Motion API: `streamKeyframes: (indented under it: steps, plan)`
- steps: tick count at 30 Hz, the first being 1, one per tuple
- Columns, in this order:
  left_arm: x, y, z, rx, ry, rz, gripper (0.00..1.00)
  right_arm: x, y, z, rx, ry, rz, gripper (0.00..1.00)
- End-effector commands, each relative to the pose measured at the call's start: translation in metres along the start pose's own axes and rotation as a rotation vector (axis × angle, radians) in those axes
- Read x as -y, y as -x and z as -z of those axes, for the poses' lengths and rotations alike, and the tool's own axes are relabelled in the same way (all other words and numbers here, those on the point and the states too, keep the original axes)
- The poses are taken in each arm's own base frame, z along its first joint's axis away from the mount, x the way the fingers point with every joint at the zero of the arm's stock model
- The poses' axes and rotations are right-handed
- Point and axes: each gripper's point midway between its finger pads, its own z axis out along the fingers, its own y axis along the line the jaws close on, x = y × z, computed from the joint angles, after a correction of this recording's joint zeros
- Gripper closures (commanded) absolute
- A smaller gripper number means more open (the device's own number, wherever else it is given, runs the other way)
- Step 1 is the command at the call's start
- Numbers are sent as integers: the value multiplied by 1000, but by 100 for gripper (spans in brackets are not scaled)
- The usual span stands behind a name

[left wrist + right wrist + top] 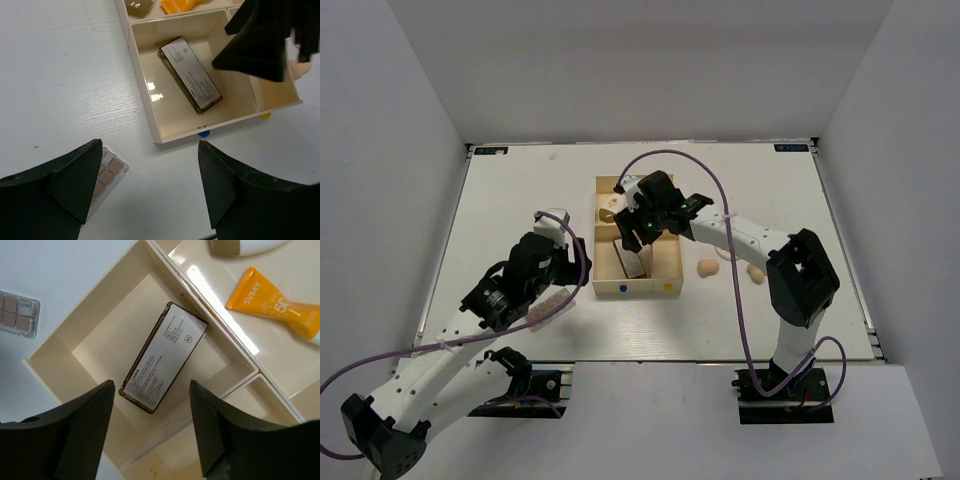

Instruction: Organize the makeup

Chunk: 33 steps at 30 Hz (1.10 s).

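Note:
The pale plastic tray [665, 262] stands mid-table. In its near left compartment lies a dark-edged rectangular palette [162, 357], label side up; it also shows in the left wrist view [190, 74]. My right gripper [151, 387] is open and empty, hovering above that palette [632, 262]. The orange tube [277, 302] lies in the far compartment beside a cream pad [245, 245]. A clear oblong palette with beige pans [107, 172] lies on the table left of the tray, partly under my left finger. My left gripper [150, 150] is open and empty above the table.
Two peach sponges [708, 267] [756, 272] lie on the table right of the tray. The cream pad in the far compartment has a brown end. Blue [203, 133] and yellow [265, 116] stickers mark the tray's near wall. White walls enclose the table.

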Motion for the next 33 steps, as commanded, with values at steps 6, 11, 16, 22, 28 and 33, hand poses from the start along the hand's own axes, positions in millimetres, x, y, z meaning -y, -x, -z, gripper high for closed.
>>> streamKeyframes:
  steps: [6, 11, 16, 22, 28, 33]
  plan:
    - [2, -28, -18, -137, -29, -125, 30, 11, 47, 96, 247, 32, 211, 61]
    - [-15, -33, -30, -195, 72, -107, 50, 24, 58, 144, 370, -10, 218, 62]
    - [-28, -34, -27, -251, 160, -122, 33, 30, 58, 180, 461, -41, 205, 47]
    - [-41, -36, -21, -359, 256, -160, 21, 24, 62, 215, 558, -44, 217, 39]
    - [-36, -42, -21, -549, 264, -209, 11, 12, 66, 246, 631, -24, 230, 36]
    - [-19, -40, -19, -627, 200, -193, 4, 10, 59, 263, 667, -48, 238, 35]
